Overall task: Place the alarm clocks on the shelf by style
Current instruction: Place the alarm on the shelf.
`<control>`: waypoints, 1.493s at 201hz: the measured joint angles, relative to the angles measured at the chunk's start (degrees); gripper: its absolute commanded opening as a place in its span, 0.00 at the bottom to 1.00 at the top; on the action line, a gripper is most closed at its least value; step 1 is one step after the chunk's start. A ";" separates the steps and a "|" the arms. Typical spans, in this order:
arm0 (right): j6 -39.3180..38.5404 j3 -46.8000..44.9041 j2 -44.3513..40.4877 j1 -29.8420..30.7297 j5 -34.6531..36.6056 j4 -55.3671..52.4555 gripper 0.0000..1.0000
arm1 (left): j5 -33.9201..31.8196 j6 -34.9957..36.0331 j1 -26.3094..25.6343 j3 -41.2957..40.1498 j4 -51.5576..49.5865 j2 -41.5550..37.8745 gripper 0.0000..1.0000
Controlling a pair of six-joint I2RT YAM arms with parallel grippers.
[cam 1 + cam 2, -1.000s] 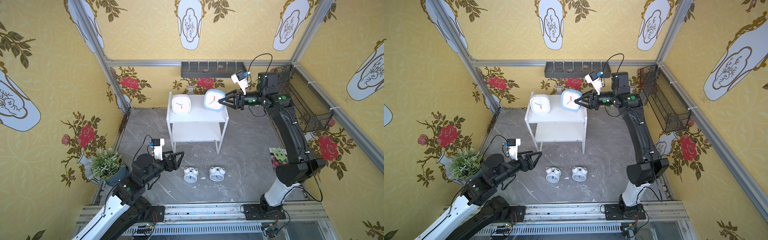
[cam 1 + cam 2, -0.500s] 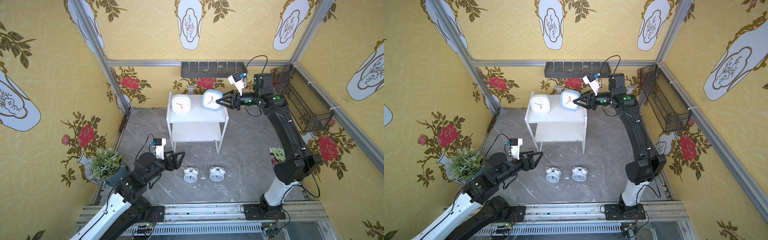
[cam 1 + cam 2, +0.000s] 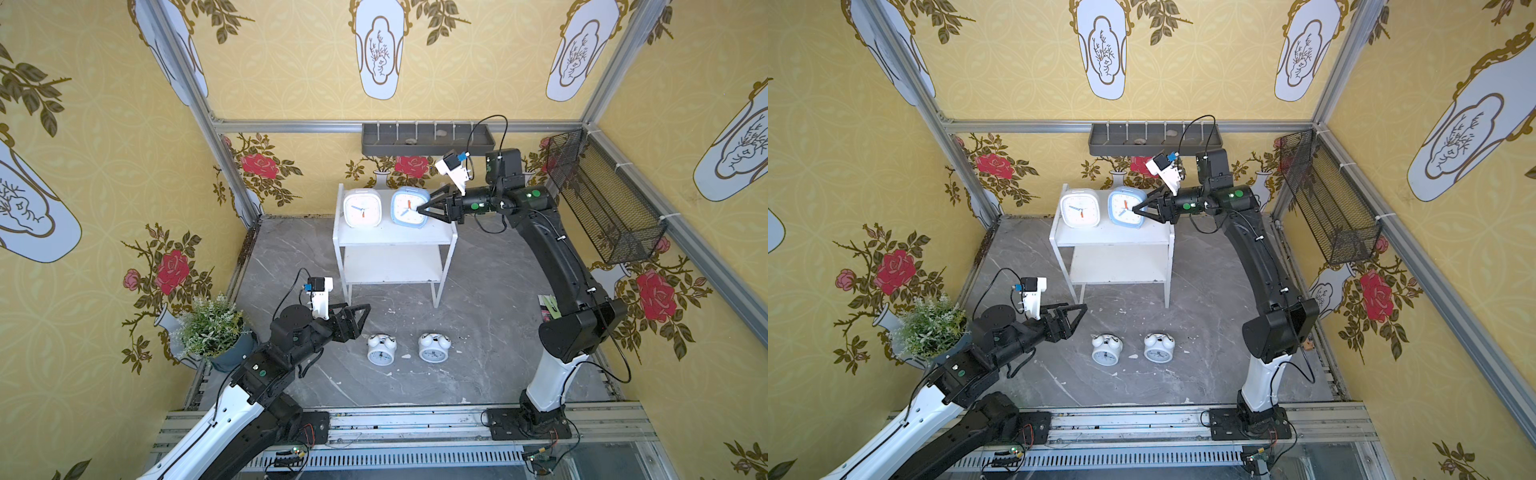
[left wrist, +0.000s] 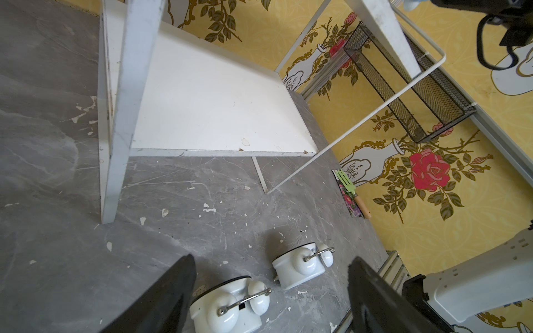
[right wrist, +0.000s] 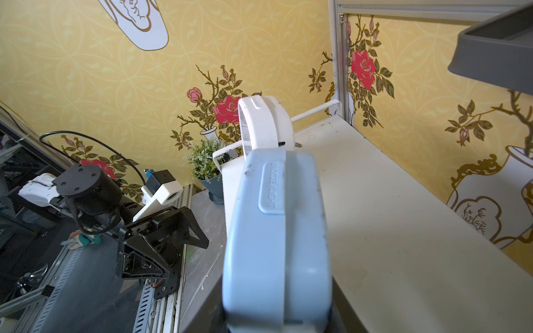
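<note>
Right gripper (image 3: 419, 210) clamped on light blue clock (image 3: 404, 207), on shelf (image 3: 395, 240) top tier, just beside white square clock (image 3: 362, 208)

Embossed "SNOOZE/LIGHT" on top button (image 5: 272, 187) of light blue clock (image 5: 277, 245); nothing else legible.

White shelf (image 3: 395, 240), white clock (image 3: 362, 208) and light blue clock (image 3: 405, 208) side by side on its top tier, right gripper (image 3: 420, 210) gripping the light blue clock, twin-bell clocks (image 3: 381, 351) (image 3: 433, 348) on the floor, left gripper (image 3: 362, 316) nearby with jaws apart
</note>
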 measured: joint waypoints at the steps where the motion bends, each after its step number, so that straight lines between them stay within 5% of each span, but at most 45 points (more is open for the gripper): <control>1: -0.02 -0.02 0.00 0.00 0.04 0.02 0.36 | 0.00 0.00 0.00 -0.02 0.00 0.00 0.86; 90: -1.31 -0.44 -0.26 0.13 3.61 -0.35 0.37 | 0.07 0.20 0.00 -0.57 0.20 0.33 0.86; 186: -1.64 -1.46 -0.87 -0.13 5.49 -0.04 0.56 | 0.48 0.37 0.00 -0.55 1.95 1.53 0.86; 216: -1.62 -1.46 -1.01 -0.24 6.12 0.09 0.69 | 0.61 0.37 0.00 -0.46 2.19 1.86 0.86; 300: -1.64 -6.49 -4.63 -0.50 8.50 1.44 0.74 | 1.31 0.39 0.00 -0.44 2.62 2.10 0.87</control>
